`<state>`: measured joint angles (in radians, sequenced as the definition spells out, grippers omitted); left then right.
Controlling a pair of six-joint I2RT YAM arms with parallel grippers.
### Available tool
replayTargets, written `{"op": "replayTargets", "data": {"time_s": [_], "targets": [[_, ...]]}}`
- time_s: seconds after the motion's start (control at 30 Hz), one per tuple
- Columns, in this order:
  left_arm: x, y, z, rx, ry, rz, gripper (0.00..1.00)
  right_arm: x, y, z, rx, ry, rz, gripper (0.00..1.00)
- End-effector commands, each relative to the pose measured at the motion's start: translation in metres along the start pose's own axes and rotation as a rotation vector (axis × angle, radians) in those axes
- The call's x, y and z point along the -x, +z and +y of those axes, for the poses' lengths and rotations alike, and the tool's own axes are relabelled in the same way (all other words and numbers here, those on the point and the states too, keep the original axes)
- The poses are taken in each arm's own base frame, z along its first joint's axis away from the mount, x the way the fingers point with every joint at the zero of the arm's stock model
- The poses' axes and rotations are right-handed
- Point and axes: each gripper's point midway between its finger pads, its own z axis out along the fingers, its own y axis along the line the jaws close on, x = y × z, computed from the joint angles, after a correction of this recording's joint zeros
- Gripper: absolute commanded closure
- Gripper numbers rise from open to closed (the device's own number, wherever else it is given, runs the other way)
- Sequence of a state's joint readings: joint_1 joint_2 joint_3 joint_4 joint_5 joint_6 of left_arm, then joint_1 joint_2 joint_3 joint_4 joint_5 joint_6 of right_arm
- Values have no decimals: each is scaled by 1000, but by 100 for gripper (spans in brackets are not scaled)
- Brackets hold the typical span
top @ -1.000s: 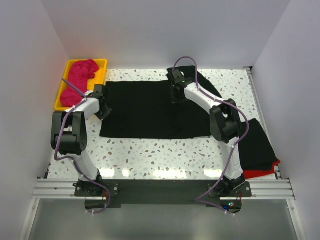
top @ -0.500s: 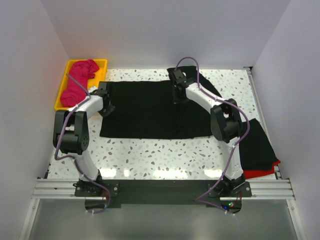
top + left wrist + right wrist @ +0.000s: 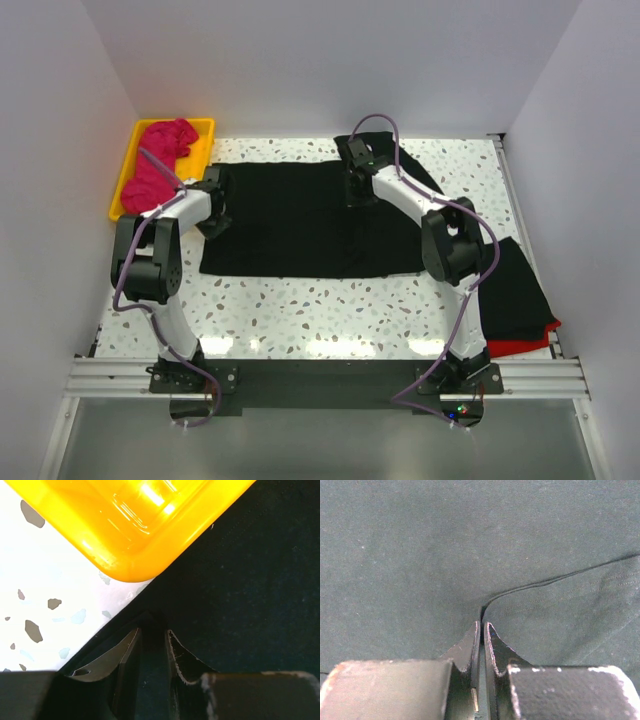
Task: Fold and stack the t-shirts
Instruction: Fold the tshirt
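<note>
Black cloth fills the middle of the top view. The large black cloth t-shirt point(image 3: 290, 225) lies spread flat on the white speckled terrazzo table point(image 3: 330, 310), not yet folded. The left gripper point(image 3: 214, 192) is partway along its left edge, just beside the yellow plastic tray point(image 3: 175, 122), which holds a crumpled magenta-pink cloth t-shirt point(image 3: 160, 155). The right gripper point(image 3: 357, 190) is down near the shirt's middle. At the right side a folded black cloth t-shirt point(image 3: 515, 285) sits on a red cloth t-shirt point(image 3: 530, 345), so 2 look done.

Left wrist: the left gripper point(image 3: 152, 631) has its fingers apart with a narrow gap, straddling the shirt's edge point(image 3: 250, 580) where it meets the table point(image 3: 45, 590). I see nothing clamped. The tray corner point(image 3: 135, 530) is just ahead, near that edge.

Right wrist: the right gripper point(image 3: 482, 625) has its fingers pressed together, with the shirt's hem pinched at the very tips. The cloth point(image 3: 420, 545) puckers toward them.

Risks:
- Only 1 spot is held. If the right arm lifts before the left one clamps, the shirt will likely skew or drag.
- The left fingers could close on bare table or on 1 layer only, since they sit right at the edge.
- With the tray corner this close, a forward move could shove the tray.
- The right grip is shallow, so the hem may slip out under tension.
</note>
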<state>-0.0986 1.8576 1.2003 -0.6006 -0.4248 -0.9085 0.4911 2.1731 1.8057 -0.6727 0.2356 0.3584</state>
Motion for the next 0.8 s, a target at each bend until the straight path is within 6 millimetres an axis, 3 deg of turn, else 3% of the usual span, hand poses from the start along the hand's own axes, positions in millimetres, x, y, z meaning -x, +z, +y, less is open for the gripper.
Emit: {"op": "replayTargets", "data": {"time_s": [0.0,0.23,0.6,0.77], "targets": [[13,-7,-1,12,-35,-46,71,18,-15,3,34,32,-54,100],[10,-2,-2,17,-31,-37,78,17,-16,2,38,34,-53,100],[13,-10,-2,-6,-31,-45,99,19,-19,1,41,39,-61,100],[14,-14,-1,-11,-28,-53,100,20,-21,-1,38,44,-66,100]]}}
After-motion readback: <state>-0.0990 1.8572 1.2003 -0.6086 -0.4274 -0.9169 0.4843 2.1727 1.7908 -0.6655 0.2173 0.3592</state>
